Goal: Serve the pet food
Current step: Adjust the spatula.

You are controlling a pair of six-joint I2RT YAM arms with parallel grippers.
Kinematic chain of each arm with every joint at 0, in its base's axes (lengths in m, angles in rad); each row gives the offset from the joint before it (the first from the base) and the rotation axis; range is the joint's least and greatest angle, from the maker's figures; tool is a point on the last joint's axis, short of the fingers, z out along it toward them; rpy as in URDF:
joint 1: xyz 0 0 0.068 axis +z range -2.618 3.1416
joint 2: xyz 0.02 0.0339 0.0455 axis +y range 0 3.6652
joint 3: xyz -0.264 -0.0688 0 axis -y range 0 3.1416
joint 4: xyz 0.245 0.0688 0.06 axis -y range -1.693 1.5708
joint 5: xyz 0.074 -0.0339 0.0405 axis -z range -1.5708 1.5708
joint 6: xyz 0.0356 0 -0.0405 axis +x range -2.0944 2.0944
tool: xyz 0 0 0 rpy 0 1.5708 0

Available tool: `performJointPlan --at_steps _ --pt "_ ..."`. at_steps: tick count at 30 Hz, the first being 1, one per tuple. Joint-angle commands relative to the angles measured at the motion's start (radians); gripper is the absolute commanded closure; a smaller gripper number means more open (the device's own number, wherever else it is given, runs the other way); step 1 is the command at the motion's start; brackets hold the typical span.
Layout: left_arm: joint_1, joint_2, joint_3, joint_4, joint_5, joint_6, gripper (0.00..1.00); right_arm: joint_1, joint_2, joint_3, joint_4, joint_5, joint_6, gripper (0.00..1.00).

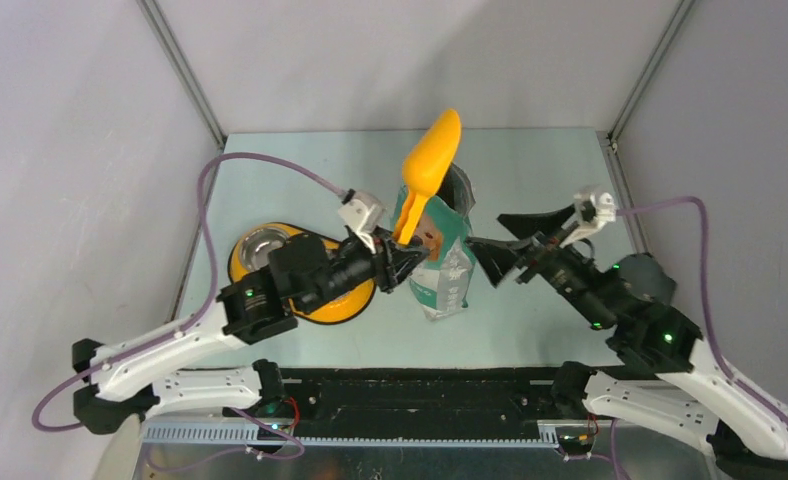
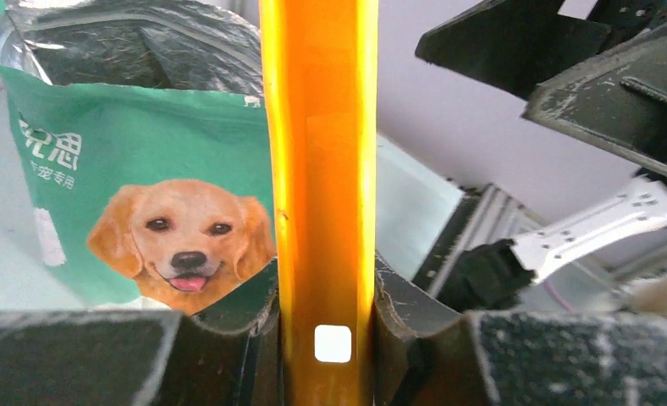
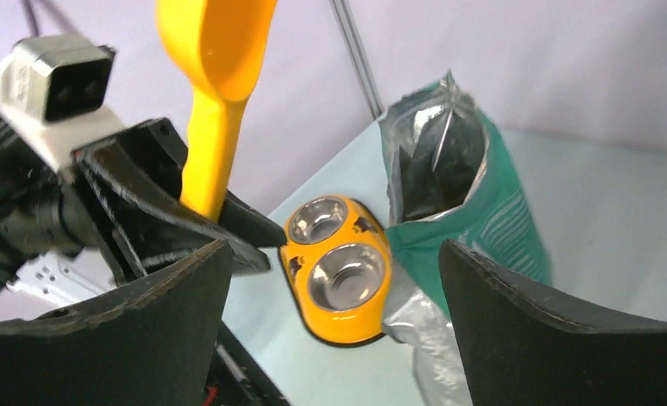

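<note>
Left gripper (image 2: 326, 338) pads right at lens, pinched narrow on scoop (image 2: 317, 169) handle near its tail end. Gripped that low presumably to keep cup free. Scoop held almost upright, cup on top, just left of bag (image 1: 445, 270) and rising well above its mouth. No kibble seen on scoop from any view. Looks unloaded, though hollow side not clearly shown.

Bag upright, top open, foil mouth gaping upward. Stood that way likely for a straight drop-in of scoop. Dark inside. Kibble not visible anywhere, so judged to be down in bag.

Right gripper (image 1: 515, 245) just right of bag, jaws spread wide, nothing between them. May be there to take scoop, to steady bag during the dip, or simply parked clear. Cannot tell which.

Feeder (image 3: 343, 330) left of bag, near but not touching, partly covered from above. Two steel cups, both bare and shiny. Set close presumably for a short carry from bag mouth.

Step judged: scoop in grip, dip not yet done, nothing served. Still to come: tipping cup down into bag mouth without clipping foil rim. Risk: tall, light bag, probably easy to topple with a sideways nudge.
</note>
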Motion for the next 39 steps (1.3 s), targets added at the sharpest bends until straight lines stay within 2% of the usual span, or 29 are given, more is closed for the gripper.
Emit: performJointPlan --at_steps 1,4,9,14,16,22,24,27,29,34,36,37,38,39 --pt "0.043 -0.089 -0.019 -0.072 0.204 -0.161 1.0 -0.099 -0.076 0.044 -0.045 -0.366 -0.273 0.02" --pt "0.063 -0.144 -0.046 -0.111 0.362 -0.258 1.0 -0.195 -0.058 0.065 -0.081 -0.53 -0.389 0.01" --pt "0.071 -0.242 -0.127 -0.165 0.588 -0.379 1.0 -0.375 0.069 0.155 -0.143 -0.937 -0.507 0.01" --pt "0.071 -0.247 -0.113 -0.264 0.694 -0.405 1.0 -0.481 0.219 0.256 -0.175 -1.27 -0.539 0.01" --pt "0.07 -0.241 -0.097 -0.285 0.723 -0.4 1.0 -0.492 0.244 0.266 -0.164 -1.347 -0.573 0.01" --pt "0.072 -0.203 -0.04 -0.371 0.793 -0.37 1.0 -0.495 0.282 0.3 -0.184 -1.435 -0.636 0.03" --pt "0.072 -0.188 -0.03 -0.386 0.82 -0.368 1.0 -0.494 0.287 0.302 -0.19 -1.461 -0.654 0.09" --pt "0.074 -0.173 -0.019 -0.397 0.838 -0.37 1.0 -0.494 0.293 0.31 -0.25 -1.503 -0.714 0.3" --pt "0.074 -0.169 -0.018 -0.376 0.857 -0.377 1.0 -0.495 0.292 0.313 -0.281 -1.527 -0.741 0.39" --pt "0.074 -0.169 -0.021 -0.317 0.882 -0.389 1.0 -0.487 0.283 0.313 -0.314 -1.497 -0.745 0.6" --pt "0.074 -0.177 -0.023 -0.294 0.886 -0.391 1.0 -0.484 0.276 0.313 -0.323 -1.472 -0.729 0.81" --pt "0.075 -0.186 -0.023 -0.291 0.88 -0.39 1.0 -0.484 0.27 0.313 -0.322 -1.457 -0.718 0.96" --pt "0.074 -0.191 -0.02 -0.29 0.854 -0.382 0.98 -0.482 0.267 0.313 -0.319 -1.45 -0.688 0.99" --pt "0.074 -0.201 -0.015 -0.295 0.805 -0.373 0.91 -0.481 0.26 0.313 -0.309 -1.43 -0.668 1.0"
